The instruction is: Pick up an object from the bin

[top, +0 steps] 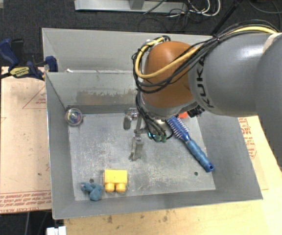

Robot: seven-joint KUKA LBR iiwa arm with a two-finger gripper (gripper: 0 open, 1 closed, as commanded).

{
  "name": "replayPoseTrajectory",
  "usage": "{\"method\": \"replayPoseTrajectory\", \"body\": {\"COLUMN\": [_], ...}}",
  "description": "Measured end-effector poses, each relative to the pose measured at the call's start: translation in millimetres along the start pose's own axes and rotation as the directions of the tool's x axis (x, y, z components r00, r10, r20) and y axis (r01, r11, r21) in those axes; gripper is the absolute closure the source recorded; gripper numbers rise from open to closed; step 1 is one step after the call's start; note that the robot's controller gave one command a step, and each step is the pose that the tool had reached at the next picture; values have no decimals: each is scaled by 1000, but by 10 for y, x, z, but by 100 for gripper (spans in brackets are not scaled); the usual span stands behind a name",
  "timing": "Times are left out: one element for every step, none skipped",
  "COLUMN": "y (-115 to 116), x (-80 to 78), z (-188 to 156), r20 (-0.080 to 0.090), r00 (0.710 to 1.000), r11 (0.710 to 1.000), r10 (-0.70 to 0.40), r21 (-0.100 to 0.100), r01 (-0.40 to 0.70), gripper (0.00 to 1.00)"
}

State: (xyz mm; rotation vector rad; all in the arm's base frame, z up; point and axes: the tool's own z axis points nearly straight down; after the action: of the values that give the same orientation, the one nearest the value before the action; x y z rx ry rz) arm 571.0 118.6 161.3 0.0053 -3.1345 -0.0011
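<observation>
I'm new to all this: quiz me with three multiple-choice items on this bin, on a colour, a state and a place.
1. The brush in the bin is: A) red B) green C) blue
2. It: A) stands upright B) lies flat C) hangs over the rim
3. The yellow block lies: A) beside the blue lump B) on the brush C) against the far wall
Answers: 1 C, handle and bristles are blue; 2 B, its length rests on the floor; 3 A, they sit side by side.

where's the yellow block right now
In the camera view, the yellow block lies near the front wall of the bin, left of centre, with a small blue lump just to its left.
</observation>
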Motion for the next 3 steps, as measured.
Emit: {"method": "replayPoseTrajectory", "body": {"y": [429, 335, 165], "x": [807, 912, 903], "z": [944, 611, 621], "r20": [11, 12, 9], "r00": [994, 977, 980], "r11": [994, 977, 980], "r10": [-112, -213, -198], "r21": [-2, 1, 1], "r01": [112, 213, 198], "gripper": [0, 0, 0]}}
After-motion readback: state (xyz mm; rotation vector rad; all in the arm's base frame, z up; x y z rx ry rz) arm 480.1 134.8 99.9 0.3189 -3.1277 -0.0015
